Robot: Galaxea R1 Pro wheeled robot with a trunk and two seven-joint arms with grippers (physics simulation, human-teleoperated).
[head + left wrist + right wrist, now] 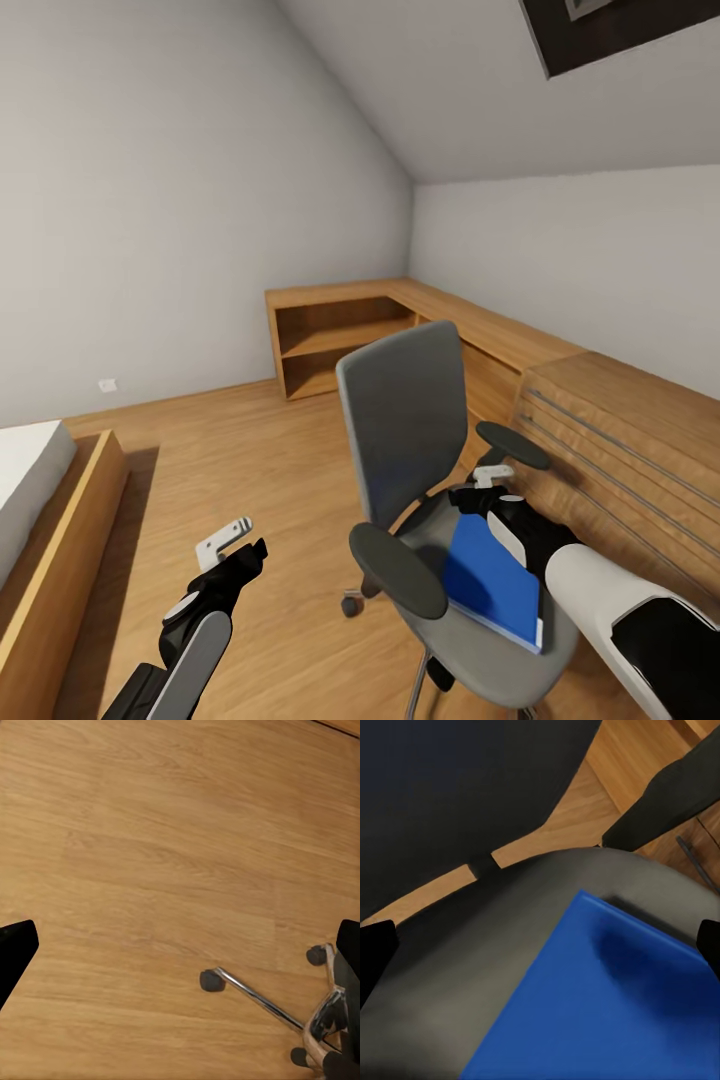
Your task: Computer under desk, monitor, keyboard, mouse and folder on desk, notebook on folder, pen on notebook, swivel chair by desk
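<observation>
Blue folder (492, 580) lay on the swivel chair (405, 425) seat at lower right, directly beneath the spread, empty right end effector (487, 492); left end effector (235, 545) also released.

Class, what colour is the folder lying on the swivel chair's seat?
Bright blue folder; clearest in the head view.

Bright blue folder (492, 580) flat on grey swivel chair (405, 420) seat, near wood dresser.

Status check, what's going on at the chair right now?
Right gripper open above folder on swivel chair seat. Left gripper open, empty, over floor. Armrest close beside right gripper.
</observation>
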